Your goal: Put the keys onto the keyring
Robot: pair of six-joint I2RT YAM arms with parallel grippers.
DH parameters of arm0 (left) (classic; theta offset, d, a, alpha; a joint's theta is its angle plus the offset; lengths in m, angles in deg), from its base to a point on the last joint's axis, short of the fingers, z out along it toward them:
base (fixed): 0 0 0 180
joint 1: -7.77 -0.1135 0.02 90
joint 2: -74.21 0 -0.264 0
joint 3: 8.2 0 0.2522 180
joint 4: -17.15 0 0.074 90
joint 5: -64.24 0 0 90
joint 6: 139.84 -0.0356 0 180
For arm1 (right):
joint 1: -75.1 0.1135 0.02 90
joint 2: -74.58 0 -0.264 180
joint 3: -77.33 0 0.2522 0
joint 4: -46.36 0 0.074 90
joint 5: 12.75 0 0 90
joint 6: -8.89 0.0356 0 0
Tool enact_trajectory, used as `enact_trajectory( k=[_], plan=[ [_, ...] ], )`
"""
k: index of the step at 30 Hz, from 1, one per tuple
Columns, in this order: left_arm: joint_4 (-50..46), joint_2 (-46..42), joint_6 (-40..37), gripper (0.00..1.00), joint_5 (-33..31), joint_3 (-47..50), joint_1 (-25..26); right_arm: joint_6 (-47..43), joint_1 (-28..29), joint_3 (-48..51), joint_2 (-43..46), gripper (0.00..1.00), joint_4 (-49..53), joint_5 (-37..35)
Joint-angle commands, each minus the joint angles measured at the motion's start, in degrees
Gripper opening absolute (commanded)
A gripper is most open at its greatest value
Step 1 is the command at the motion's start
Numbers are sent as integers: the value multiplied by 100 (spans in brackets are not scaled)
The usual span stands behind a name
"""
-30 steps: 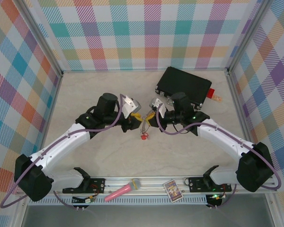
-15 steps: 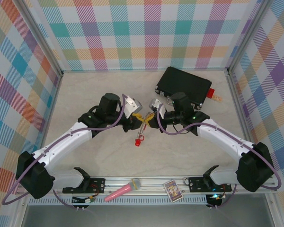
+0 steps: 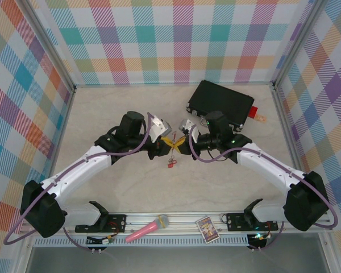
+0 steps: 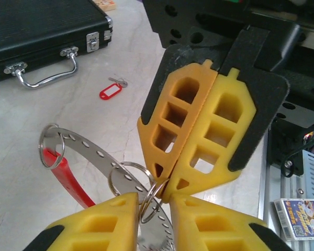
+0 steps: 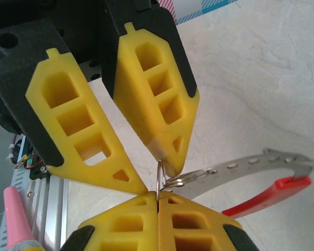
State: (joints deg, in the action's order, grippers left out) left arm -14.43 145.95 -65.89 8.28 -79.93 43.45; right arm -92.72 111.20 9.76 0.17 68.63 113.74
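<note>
Watching mid-table: right gripper is clamped tight on a small metal loop. Left gripper jaws straddle it narrowly, can't tell if biting. Keyring hangs between them, one key dangling. Spare key lies near the black case. Probably light, springy, slippery wire; pinch with the fingertips.

The left tool sits very slightly further right than before. Its tips now meet those of the right tool, and the gap formerly seen between them is closed. Its fingers stand closer together, either side of a small ring. The red key, which had swung out leftward, hangs back beneath the tool tips.
</note>
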Motion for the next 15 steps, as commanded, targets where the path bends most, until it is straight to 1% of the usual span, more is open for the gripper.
enact_trajectory(
  k=[1,4,6,9,11,13,15],
  plan=[
    [100,-64,6,23,785,-148,44,10,71,-54,137,0,-266,38],
    [18,-73,8,22,971,-149,44,54,54,-34,152,0,-313,-85],
    [-39,-75,16,19,1059,-159,44,83,49,-34,153,0,-332,-173],
    [-74,-90,22,19,1069,-155,44,98,47,-35,154,0,-339,-203],
    [-72,-89,13,16,1054,-153,44,92,49,-42,147,0,-324,-236],
    [-90,-69,6,6,1009,-161,44,81,43,-34,154,0,-318,-223],
    [-94,-60,6,0,923,-161,44,81,47,-34,150,0,-320,-210]
  ],
)
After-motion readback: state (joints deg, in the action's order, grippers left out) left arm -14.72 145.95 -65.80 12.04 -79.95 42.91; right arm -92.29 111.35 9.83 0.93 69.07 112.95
